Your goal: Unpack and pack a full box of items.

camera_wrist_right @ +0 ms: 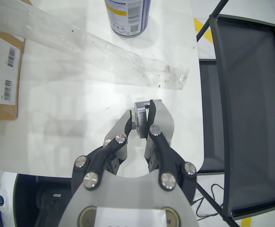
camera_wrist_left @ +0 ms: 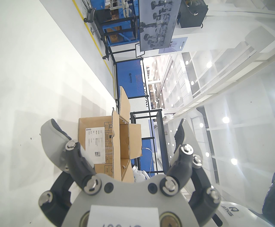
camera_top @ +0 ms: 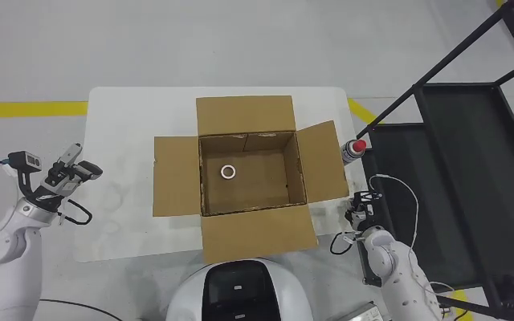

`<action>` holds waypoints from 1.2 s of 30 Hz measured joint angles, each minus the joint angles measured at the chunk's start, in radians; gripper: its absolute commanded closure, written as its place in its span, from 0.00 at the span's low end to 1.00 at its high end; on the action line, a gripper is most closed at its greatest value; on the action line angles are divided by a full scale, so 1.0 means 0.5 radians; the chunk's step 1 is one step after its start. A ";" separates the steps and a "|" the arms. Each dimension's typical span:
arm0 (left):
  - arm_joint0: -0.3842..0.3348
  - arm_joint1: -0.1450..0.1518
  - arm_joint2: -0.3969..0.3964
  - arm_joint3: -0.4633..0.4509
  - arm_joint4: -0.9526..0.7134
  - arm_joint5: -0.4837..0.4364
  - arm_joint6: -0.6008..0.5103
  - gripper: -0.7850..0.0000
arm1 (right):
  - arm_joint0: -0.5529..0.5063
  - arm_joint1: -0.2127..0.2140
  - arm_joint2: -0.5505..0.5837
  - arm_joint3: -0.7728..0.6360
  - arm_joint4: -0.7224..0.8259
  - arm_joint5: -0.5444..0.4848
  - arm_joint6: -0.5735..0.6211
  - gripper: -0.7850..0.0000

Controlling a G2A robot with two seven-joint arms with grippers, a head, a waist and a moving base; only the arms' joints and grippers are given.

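An open cardboard box (camera_top: 249,172) stands mid-table with all flaps spread; a small white ring-shaped item (camera_top: 228,171) lies on its floor. The same box (camera_wrist_left: 111,141) appears ahead of my left gripper (camera_wrist_left: 117,133), which hovers open and holds nothing, off the table's left edge (camera_top: 80,172). My right gripper (camera_wrist_right: 140,119) sits low over the table near its front right corner (camera_top: 361,207), shut on a small grey metal block (camera_wrist_right: 140,120). A spray can with a red cap (camera_top: 354,149) stands upright beside the box's right flap; its lower body (camera_wrist_right: 127,17) is ahead of the right gripper.
A strip of clear tape (camera_wrist_right: 120,64) lies flat on the white table (camera_top: 128,160) between the can and the right gripper. A dark metal cart (camera_top: 450,193) stands close against the table's right side. Labels are on the box's side walls.
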 measured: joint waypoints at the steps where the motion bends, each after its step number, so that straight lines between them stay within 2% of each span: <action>1: 0.000 0.000 0.000 0.000 0.000 0.000 0.000 0.00 | 0.007 -0.001 -0.007 0.010 -0.005 0.015 -0.012 1.00; 5: 0.000 0.000 0.000 0.000 0.000 0.000 0.000 0.00 | 0.047 -0.004 -0.031 0.054 -0.015 0.079 -0.049 1.00; 7: 0.000 0.000 0.000 0.000 0.000 0.000 0.000 0.00 | 0.068 -0.005 -0.041 0.075 -0.025 0.105 -0.059 0.84; 9: 0.000 0.000 0.000 0.000 0.000 0.000 0.000 0.00 | 0.091 -0.005 -0.053 0.097 -0.038 0.128 -0.060 0.57; 10: 0.000 0.000 0.000 0.000 0.000 0.000 0.000 0.00 | 0.100 -0.005 -0.058 0.107 -0.042 0.135 -0.060 0.17; 11: 0.000 0.000 0.000 0.000 0.000 0.000 0.000 0.00 | 0.110 -0.005 -0.064 0.117 -0.042 0.139 -0.060 0.00; 20: 0.000 0.000 0.000 0.000 0.000 0.000 0.000 0.00 | 0.116 -0.001 -0.047 0.124 0.038 0.116 -0.065 0.00; 30: 0.000 0.000 0.000 0.000 0.000 0.000 0.000 0.00 | -0.292 0.031 0.268 -0.487 0.367 -0.170 -0.108 0.00; 36: 0.000 0.000 0.000 0.000 0.000 0.000 0.000 0.00 | -0.385 0.036 0.340 -0.781 0.666 -0.403 -0.094 0.00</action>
